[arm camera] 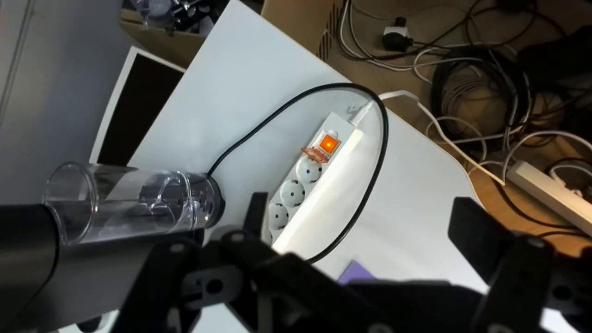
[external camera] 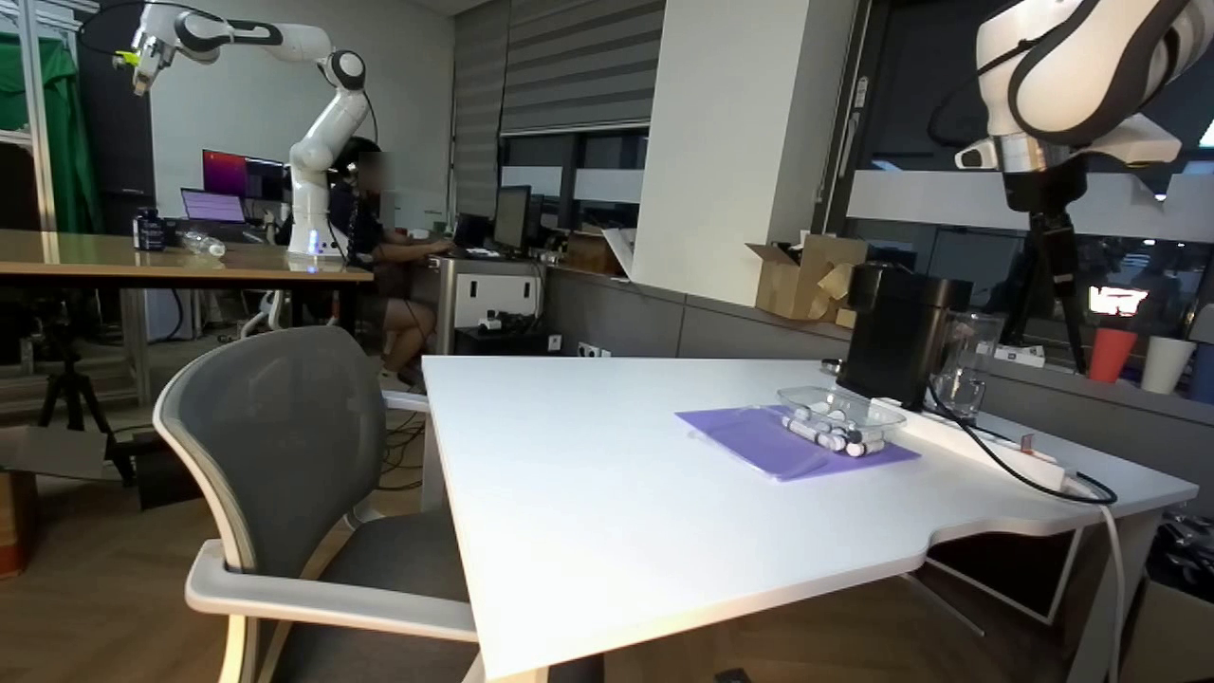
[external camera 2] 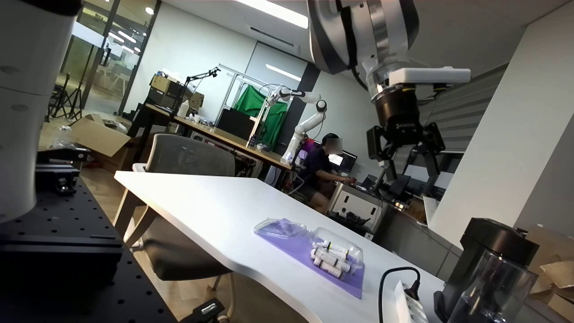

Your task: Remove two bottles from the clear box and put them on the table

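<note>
The bottles are held in a loose pile inside the clear box, which is set on a purple mat between the curved edge of the counter and the straight edge opposite. Beside the box a white power strip is laid (an orange switch is lit on it), its cord passed over an edge near a corner. By the edge beyond the strip a tall black machine is placed. Well above the counter the gripper is held, its fingers spread apart.
</note>
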Motion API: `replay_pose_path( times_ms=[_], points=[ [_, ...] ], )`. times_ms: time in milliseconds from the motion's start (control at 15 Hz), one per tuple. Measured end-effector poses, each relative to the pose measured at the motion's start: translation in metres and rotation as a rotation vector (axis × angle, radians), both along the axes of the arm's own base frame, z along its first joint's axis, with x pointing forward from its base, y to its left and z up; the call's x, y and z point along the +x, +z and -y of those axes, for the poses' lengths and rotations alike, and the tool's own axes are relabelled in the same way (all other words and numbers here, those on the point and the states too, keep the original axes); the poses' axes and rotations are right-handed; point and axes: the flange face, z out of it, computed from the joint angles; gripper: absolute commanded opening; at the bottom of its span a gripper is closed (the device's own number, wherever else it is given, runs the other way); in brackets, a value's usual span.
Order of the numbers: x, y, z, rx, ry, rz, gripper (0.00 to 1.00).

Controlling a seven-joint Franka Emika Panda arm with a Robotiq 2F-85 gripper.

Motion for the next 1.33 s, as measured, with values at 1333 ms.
replay_pose_path(
  times_ms=[1333],
  points=[
    [0.091, -0.058, 0.024, 0.339, 0.709, -0.43, 1.0]
  ],
)
